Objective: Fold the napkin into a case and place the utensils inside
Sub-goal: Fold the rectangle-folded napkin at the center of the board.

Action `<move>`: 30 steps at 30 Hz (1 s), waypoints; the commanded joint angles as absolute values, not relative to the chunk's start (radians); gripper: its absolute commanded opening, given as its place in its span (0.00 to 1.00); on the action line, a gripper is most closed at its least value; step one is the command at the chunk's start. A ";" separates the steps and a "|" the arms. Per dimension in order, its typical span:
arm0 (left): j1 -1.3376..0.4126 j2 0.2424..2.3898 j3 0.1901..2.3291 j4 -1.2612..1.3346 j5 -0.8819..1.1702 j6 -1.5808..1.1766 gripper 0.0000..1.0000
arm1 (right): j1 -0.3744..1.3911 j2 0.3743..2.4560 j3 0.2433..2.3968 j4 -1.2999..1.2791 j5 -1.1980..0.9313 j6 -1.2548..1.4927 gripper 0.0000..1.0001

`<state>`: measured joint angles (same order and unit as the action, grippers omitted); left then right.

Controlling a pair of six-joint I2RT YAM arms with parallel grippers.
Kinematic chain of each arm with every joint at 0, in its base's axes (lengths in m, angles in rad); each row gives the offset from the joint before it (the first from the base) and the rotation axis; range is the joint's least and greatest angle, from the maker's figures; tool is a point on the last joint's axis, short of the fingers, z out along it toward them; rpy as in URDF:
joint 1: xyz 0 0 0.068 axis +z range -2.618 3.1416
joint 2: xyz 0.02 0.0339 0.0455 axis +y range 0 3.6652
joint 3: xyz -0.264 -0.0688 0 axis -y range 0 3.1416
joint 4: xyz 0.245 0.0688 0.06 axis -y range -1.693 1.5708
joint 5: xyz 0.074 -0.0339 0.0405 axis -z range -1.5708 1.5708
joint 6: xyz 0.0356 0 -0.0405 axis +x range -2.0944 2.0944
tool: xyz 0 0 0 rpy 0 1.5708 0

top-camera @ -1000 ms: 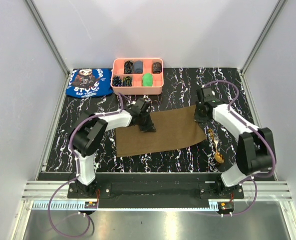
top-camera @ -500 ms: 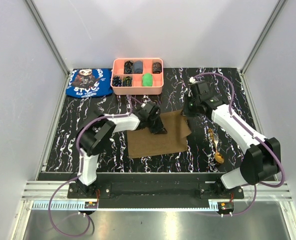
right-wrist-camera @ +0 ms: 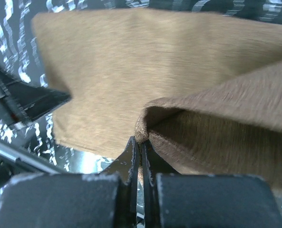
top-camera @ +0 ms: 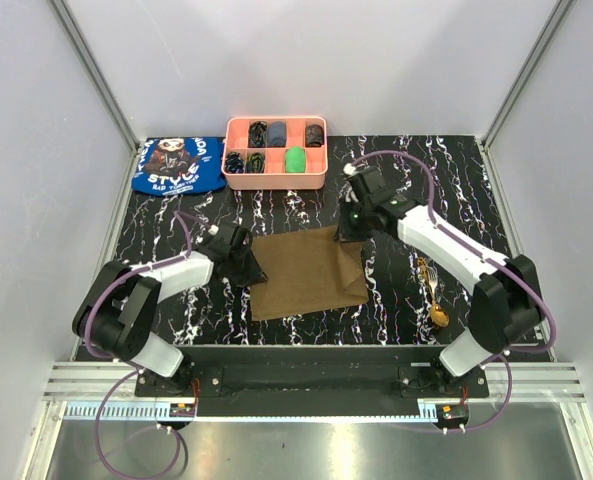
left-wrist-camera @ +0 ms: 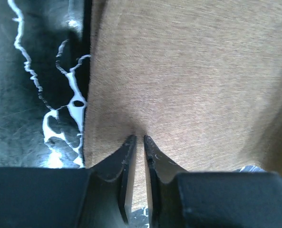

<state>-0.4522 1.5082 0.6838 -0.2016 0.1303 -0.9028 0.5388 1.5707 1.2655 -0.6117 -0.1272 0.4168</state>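
Napkin: the napkin [top-camera: 311, 275] lies at the middle of the top view on the dark marbled table [top-camera: 176, 215], partly doubled over. It looks thin, limp and light, and is likely to sag and slide.
Right gripper: the right gripper [right-wrist-camera: 141, 141] is closed tight on a raised fold at the napkin's upper-right corner.
Left gripper: the left gripper [left-wrist-camera: 139, 138] is at the napkin's left edge, jaws a narrow slit apart. Whether it grips the cloth I cannot tell.
Utensils: the utensils [top-camera: 431, 290] lie right of the napkin, apart from it. They look stiff, smooth and probably slippery.
Hold: pinch the cloth at corners or hems, and take the utensils across their slim handles.
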 commanded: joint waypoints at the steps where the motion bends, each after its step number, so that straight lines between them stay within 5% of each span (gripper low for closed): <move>1: -0.469 1.485 0.690 -0.157 0.115 -0.887 0.18 | 0.604 1.614 1.357 -0.603 -0.173 0.428 0.00; 14: -0.529 1.678 1.029 -0.109 0.236 -0.954 0.18 | 0.603 1.601 1.391 -0.640 -0.216 0.403 0.00; 30: -0.482 1.309 0.592 -0.210 0.002 -0.939 0.16 | 0.693 1.805 1.433 -0.460 -0.411 0.538 0.00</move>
